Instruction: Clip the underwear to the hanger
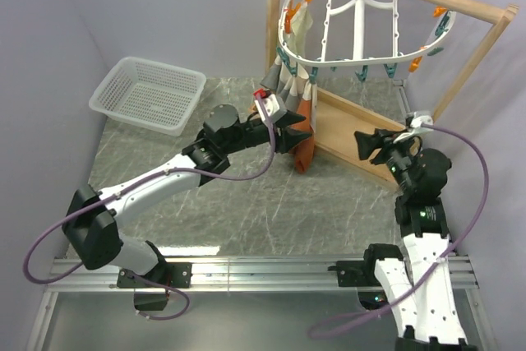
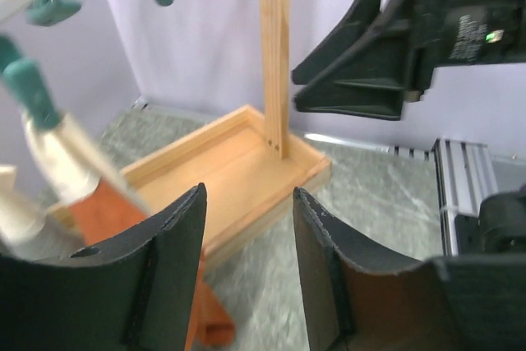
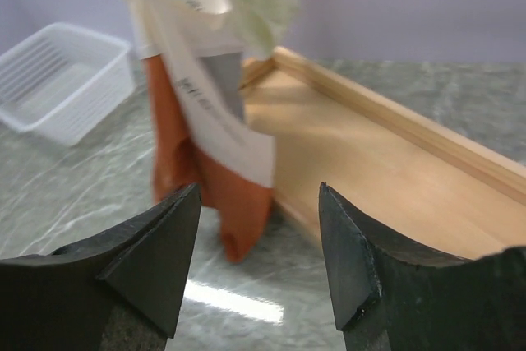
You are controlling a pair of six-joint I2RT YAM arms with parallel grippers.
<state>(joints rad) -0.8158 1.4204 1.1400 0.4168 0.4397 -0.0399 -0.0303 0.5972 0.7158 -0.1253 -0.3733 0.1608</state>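
Observation:
The white oval hanger [image 1: 362, 59] hangs from a wooden rod, ringed with orange and teal clothespins. The rust-orange underwear [image 1: 302, 147] dangles from its near-left side, its cream waistband [image 3: 205, 96] running up toward the pins and its lower tip well above the tabletop. My left gripper [image 1: 302, 132] is right beside the underwear, open, with nothing between its fingers. In the left wrist view the underwear [image 2: 107, 211] hangs left of the left gripper [image 2: 249, 195]. My right gripper [image 1: 358, 144] stands open to the right, pointing at the underwear [image 3: 230, 195]; the right gripper [image 3: 260, 191] holds nothing.
The wooden frame's tray-like base [image 1: 353, 133] lies under the hanger, its post [image 2: 274, 47] just beyond my left fingers. A grey cloth [image 1: 271, 80] and a cream cloth [image 1: 300, 26] also hang from the pins. A white basket [image 1: 148, 94] sits at the back left.

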